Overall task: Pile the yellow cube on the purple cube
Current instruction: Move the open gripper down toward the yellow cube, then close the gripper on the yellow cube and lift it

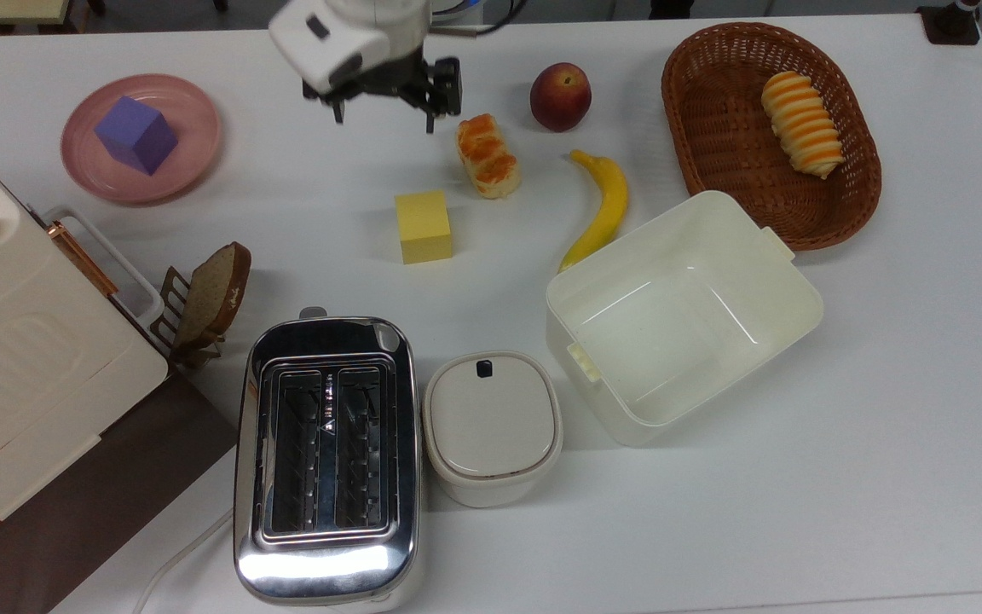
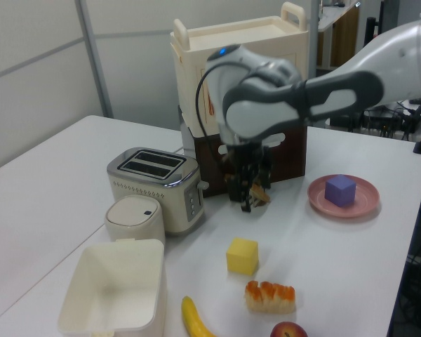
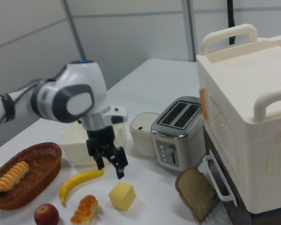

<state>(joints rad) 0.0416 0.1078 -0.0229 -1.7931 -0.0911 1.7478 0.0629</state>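
The matte yellow foam-like cube (image 1: 424,226) sits on the white worktop (image 1: 883,384), near the glazed orange-topped pastry (image 1: 488,156) and well apart from the matte purple cube (image 1: 135,134), which rests on the round pink plate (image 1: 193,128). The black two-finger hand (image 1: 384,115) is held above the worktop with its fingers spread and nothing between them; in the right view it hangs just above and beside the yellow cube (image 3: 121,195).

The step in hand is judged to be the approach for the grasp. The hand should be centred over the yellow cube and turned so that the fingers meet two opposite flat faces squarely, since a corner grip on soft foam is likely to twist. The descent should be kept clear of the pastry. A grip low enough on the faces would be advised, so that the cube can later be set flat upon the purple one.
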